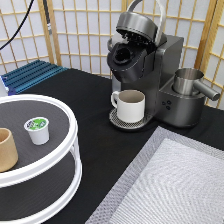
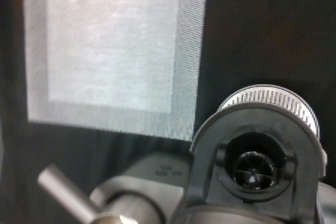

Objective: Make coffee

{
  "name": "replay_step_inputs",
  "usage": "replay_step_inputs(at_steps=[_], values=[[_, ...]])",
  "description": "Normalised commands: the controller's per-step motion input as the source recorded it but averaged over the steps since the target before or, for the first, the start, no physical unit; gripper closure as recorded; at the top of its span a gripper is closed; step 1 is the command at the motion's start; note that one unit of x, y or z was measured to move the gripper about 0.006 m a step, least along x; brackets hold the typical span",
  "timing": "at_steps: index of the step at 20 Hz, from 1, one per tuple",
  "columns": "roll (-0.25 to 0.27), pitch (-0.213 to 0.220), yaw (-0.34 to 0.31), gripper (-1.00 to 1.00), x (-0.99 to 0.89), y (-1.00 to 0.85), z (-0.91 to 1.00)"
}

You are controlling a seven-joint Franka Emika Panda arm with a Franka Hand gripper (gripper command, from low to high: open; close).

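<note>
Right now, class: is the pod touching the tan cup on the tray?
Apart. The exterior view shows bare dark tray surface between the pod and the tan cup. The gripper is not in that view.
</note>
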Motion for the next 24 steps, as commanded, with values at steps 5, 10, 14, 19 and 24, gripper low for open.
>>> replay_step_inputs(at_steps=[5, 10, 14, 19, 24], values=[[-0.147, 0.278, -0.105, -1.00, 0.42, -0.47, -0.04], [-0.110, 0.260, 0.011, -1.00, 0.35, -0.71, -0.03], [-0.006, 0.217, 0.050, -1.00, 0.11, -0.93, 0.03], [0.040, 0.103, 0.076, -1.00, 0.06, -0.94, 0.17], [-0.007, 0.002, 0.123, -1.00, 0.09, -0.77, 0.05]])
